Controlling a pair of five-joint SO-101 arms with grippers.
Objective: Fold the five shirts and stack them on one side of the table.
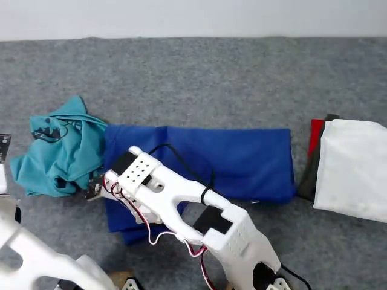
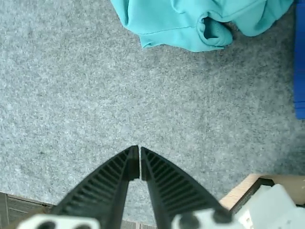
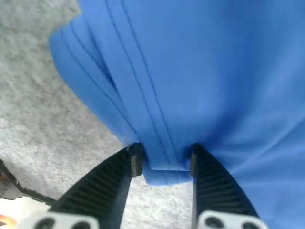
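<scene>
A blue shirt (image 1: 230, 160) lies spread across the middle of the grey table, partly folded. My right gripper (image 1: 97, 187) sits at its near-left edge; in the right wrist view the gripper (image 3: 163, 160) is part open around a bunched fold of the blue shirt (image 3: 200, 71). A crumpled teal shirt (image 1: 60, 151) lies at the left, touching the blue one. My left gripper (image 2: 139, 157) is shut with nothing in it, over bare carpet short of the teal shirt (image 2: 200, 19). The left arm (image 1: 30, 254) is at the near-left corner.
At the right edge is a stack with a folded white shirt (image 1: 354, 169) on top, a red one (image 1: 315, 136) and a dark one (image 1: 309, 175) showing beneath. A wooden board edge (image 2: 243, 188) lies by the left arm's base. Grey carpet (image 1: 199, 78) stretches behind the shirts.
</scene>
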